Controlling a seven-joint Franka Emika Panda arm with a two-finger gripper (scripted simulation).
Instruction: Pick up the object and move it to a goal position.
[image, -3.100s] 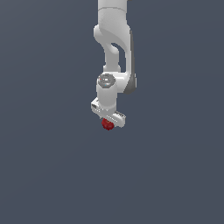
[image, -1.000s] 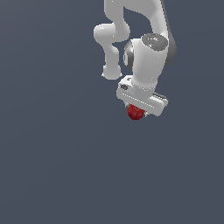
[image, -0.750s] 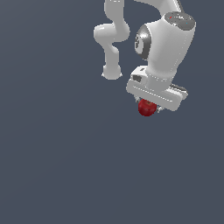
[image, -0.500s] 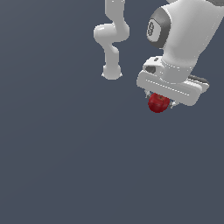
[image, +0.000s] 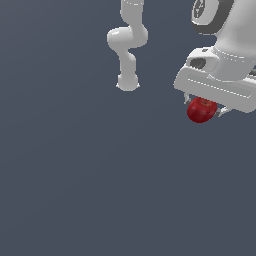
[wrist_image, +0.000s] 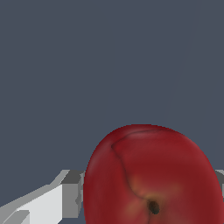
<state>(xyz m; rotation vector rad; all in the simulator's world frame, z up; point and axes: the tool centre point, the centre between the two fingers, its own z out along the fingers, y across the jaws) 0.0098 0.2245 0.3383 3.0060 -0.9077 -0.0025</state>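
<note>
All around is a flat dark grey ground, and nothing stands in the way. The white robot arm rises from its round base far back, bends up out of the picture, and comes back in at the exterior view's right. Its big wrist points down, close to the camera. The white gripper is squeezed on the small dark-red apple, which hangs just under the wide gripper bar, up off the ground. In the wrist view the apple looks huge and round, with a dark dimple, and a grey-white finger touches its side.
</note>
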